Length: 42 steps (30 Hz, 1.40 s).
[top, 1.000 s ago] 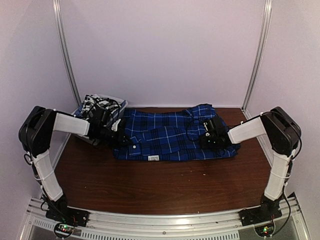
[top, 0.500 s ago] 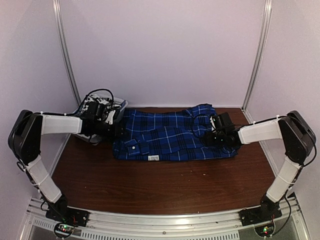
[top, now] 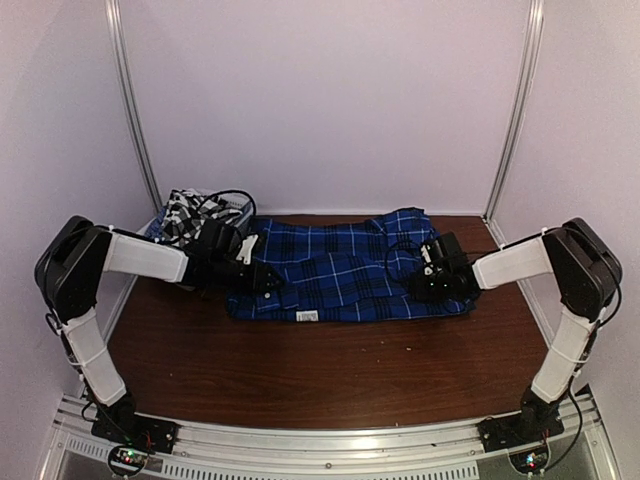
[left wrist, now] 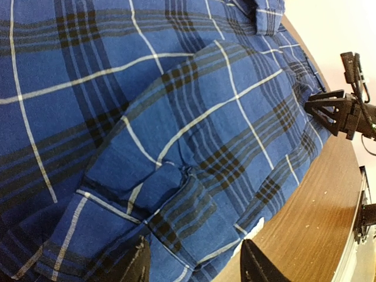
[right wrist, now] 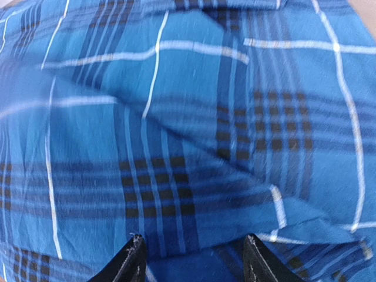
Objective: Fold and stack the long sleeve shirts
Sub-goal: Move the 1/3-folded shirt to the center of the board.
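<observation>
Step in hand, as I judge: side fold of blue shirt (top: 340, 268). Do it well: pinch only top layer at each end, close both sides together, lift low so cloth does not drag.

- Checked shirt (top: 188, 208): heaped in basket (top: 244, 206), far left corner, not in either pincer.
- Left pincer (left wrist: 194, 267): open, fingers spread just over sleeve cuff (left wrist: 147, 200) at blue shirt's left edge.
- Blue shirt: spread flat across back of worktop (top: 320, 370).
- Right pincer (right wrist: 192, 261): open, low over blue shirt's right end, cloth directly under fingertips.

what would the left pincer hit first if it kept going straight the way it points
The blue plaid shirt: its folded sleeve cuff lies right ahead of the open left pincer, seemingly close, though depth is hard to judge.
</observation>
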Each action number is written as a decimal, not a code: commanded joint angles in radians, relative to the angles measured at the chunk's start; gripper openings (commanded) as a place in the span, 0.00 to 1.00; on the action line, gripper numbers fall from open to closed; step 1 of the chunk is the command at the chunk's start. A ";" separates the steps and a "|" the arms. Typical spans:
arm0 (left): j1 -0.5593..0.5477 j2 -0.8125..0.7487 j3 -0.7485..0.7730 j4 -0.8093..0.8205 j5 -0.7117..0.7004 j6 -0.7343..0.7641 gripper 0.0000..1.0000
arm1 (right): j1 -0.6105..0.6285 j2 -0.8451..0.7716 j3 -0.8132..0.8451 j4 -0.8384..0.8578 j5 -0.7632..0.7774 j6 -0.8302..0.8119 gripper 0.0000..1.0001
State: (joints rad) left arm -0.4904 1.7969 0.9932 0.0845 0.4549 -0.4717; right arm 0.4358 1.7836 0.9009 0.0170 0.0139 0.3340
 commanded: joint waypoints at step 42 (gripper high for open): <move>-0.448 -0.425 -0.614 -0.108 -0.510 -0.374 0.54 | 0.361 -0.677 -0.558 -0.258 0.094 0.559 0.55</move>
State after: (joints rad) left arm -0.8925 1.3983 0.4278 0.1749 0.0303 -0.7380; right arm 0.7658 1.1713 0.3374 -0.0483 0.0444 0.8452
